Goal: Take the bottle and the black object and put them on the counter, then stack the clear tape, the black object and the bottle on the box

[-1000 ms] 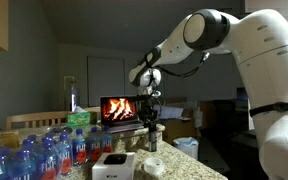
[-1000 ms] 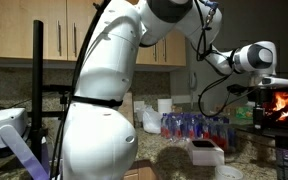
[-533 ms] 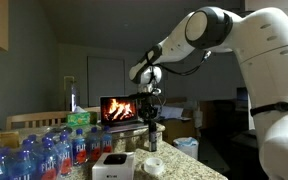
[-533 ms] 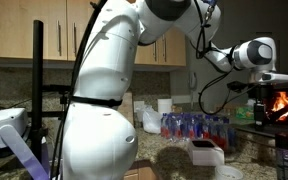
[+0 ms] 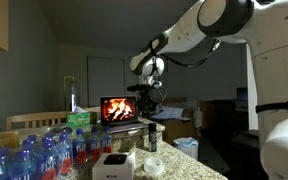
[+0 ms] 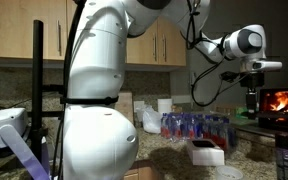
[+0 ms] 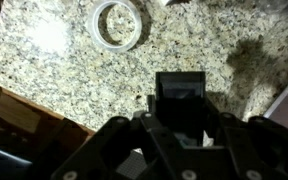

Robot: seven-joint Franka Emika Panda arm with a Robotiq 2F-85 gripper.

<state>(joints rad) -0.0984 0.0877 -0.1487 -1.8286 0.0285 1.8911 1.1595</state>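
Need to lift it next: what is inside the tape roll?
Only bare speckled counter shows through the hole of the tape; nothing sits in it. What lies under its band is covered.

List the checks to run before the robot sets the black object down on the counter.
1. Small squat black object seated in the gripper: ok, the wrist view shows it between the fingers.
2. Speckled granite counter bare beneath the gripper: ok.
3. Clear ring-shaped tape roll apart from the drop spot: ok.
4. Slim dark bottle upright on the counter: ok.
5. Top of the small white box free: ok.
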